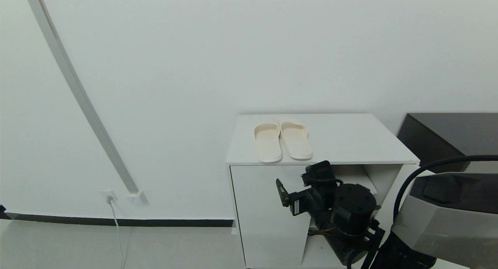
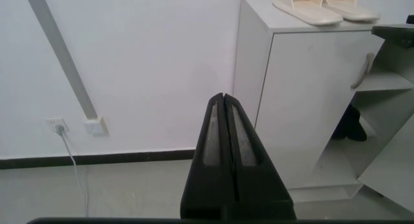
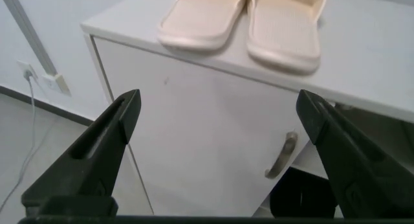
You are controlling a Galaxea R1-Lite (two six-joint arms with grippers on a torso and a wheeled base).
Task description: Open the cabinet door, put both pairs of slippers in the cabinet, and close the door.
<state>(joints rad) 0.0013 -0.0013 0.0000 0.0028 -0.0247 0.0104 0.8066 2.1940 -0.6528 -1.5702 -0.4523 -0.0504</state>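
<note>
cream moulded slippers (image 1: 288,141) side by side atop smooth white boxy cabinet (image 1: 350,138)

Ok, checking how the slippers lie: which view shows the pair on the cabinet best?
The head view: both slippers show whole, side by side on the cabinet top. The right wrist view has them closer but cut off at their far ends; the left wrist view catches them obliquely, partly cropped.

Right compartment (image 1: 385,177) open; left door (image 1: 268,214) seemingly shut.
</note>
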